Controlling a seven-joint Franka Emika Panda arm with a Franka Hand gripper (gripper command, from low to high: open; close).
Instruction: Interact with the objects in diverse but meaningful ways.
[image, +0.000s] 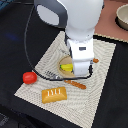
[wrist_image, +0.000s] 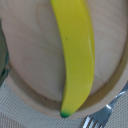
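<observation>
**Arm Hangs Low Over Banana on Wooden Plate**

We see the Panda arm (image: 80, 30) bent down over the middle of the table, its gripper (image: 80, 62) close above a round wooden plate (image: 64, 73) on a pale woven placemat (image: 102, 75). The banana (wrist_image: 77, 55) lies lengthwise across the plate, its green tip reaching the rim; in the exterior view only a yellow sliver (image: 66, 66) shows under the hand. The fingers stand wide open.

The bread loaf (image: 54, 95) rests on the mat toward the table's near edge. The tomato (image: 29, 77) sits at the mat's edge on the exterior view's left. A fork (wrist_image: 97, 121) lies just beside the plate, a thin orange stick-shaped thing (image: 76, 84) between plate and loaf. A beige bowl (image: 121, 16) stands at the far corner.
</observation>
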